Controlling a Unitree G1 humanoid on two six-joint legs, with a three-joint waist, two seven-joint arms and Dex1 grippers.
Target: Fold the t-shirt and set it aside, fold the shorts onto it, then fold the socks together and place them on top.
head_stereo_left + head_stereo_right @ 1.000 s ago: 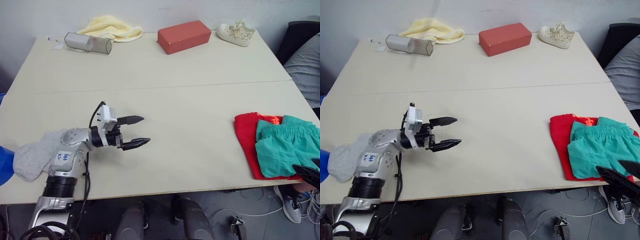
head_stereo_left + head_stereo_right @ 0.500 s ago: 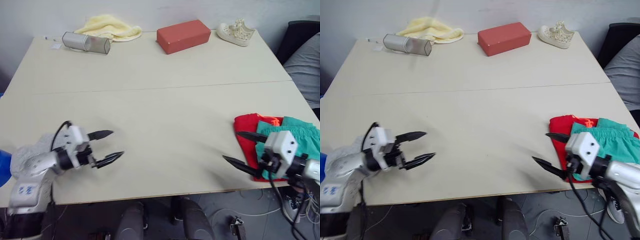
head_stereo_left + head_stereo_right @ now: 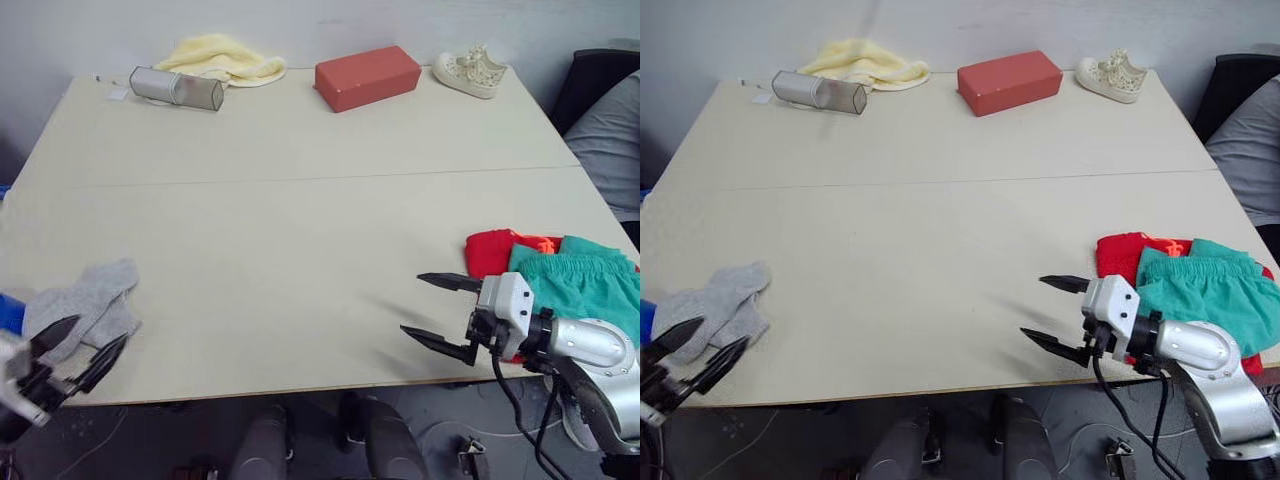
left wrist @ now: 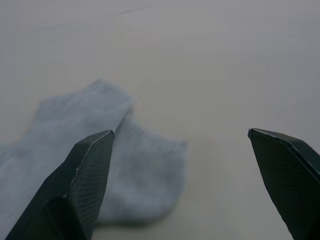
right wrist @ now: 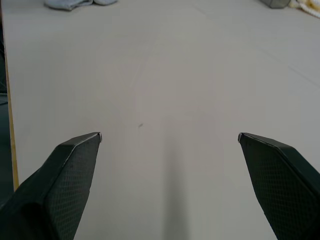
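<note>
The socks (image 3: 715, 301) lie flat at the near left of the surface (image 3: 940, 230), close to its left edge, their long axis running slantwise from the near-left corner toward the middle. They overlap, so the light grey shape reads as a pair, though the two are hard to tell apart. The left gripper (image 3: 695, 352) hangs at the near-left corner just short of them, its fingers apart and empty, tips aimed at the socks; in the left wrist view the socks (image 4: 95, 160) lie just ahead, between the fingers (image 4: 82, 185).

At the near right edge the t-shirt (image 3: 1118, 255) lies folded, with the shorts (image 3: 1205, 295) on top of it, waistband toward the far side. One of each. The right gripper (image 3: 1058, 316) is just left of this stack, over bare surface, fingers wide apart and holding nothing, pointing toward the left side.

The middle of the surface is open, from the socks across to the stack. Along the far edge stand one yellow cloth (image 3: 868, 62), one metal mesh cylinder (image 3: 818, 92) lying on its side, one red box (image 3: 1009, 81) and one cream shoe (image 3: 1111, 74), all well apart from the garments.
</note>
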